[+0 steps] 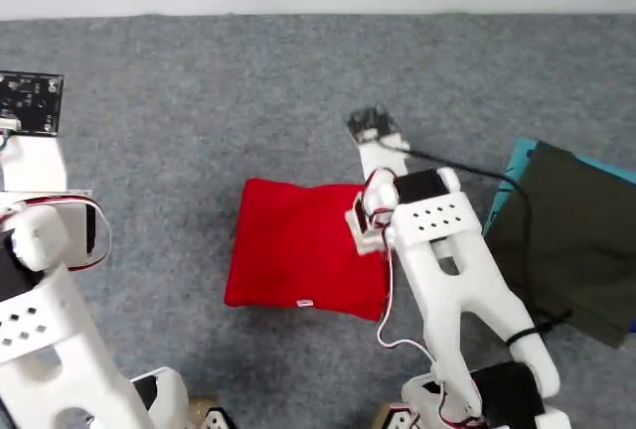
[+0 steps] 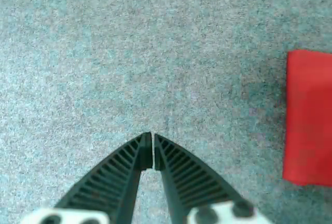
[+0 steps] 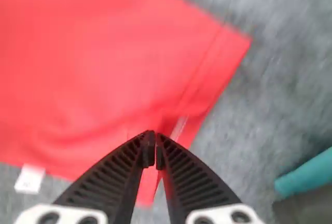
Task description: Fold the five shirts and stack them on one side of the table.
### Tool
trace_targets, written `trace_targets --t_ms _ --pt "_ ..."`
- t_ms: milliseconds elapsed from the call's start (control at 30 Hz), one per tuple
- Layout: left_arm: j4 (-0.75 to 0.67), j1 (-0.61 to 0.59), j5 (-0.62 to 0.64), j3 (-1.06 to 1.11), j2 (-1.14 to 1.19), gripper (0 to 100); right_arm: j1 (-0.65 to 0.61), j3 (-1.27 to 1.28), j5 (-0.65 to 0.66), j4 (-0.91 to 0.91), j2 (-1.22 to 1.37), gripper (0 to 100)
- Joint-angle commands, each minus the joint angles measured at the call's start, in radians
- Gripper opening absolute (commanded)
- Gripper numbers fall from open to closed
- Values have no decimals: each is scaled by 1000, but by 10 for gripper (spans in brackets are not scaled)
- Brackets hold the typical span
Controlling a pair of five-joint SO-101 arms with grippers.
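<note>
A folded red shirt [image 1: 298, 250] lies in the middle of the grey carpeted table. My right arm [image 1: 427, 215] stands over the shirt's right edge. In the right wrist view my right gripper [image 3: 152, 149] is shut, its tips just above the red shirt [image 3: 93, 68] near a folded edge; I see no fabric between them. My left gripper [image 2: 153, 151] is shut too and hangs over bare carpet, with the red shirt [image 2: 308, 120] well off to one side. A dark olive shirt [image 1: 566, 240] lies on a teal shirt [image 1: 517, 166] at the table's right side.
The left arm [image 1: 40, 250] stands at the table's left edge. A black cable [image 1: 467, 166] runs from the right arm across the edge of the stack. Open carpet [image 1: 199, 101] stretches behind and left of the red shirt.
</note>
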Motion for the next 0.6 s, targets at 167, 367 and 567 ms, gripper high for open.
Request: trace_targets --t_ms 167,367,567 --pt "18 -5 -9 1 -23 13 -5 -83 8 -64 76 9" --pt "18 -5 -9 1 -23 13 13 -74 6 19 79 12" --pt "20 -6 -9 1 -23 13 12 -78 -147 33 157 135"
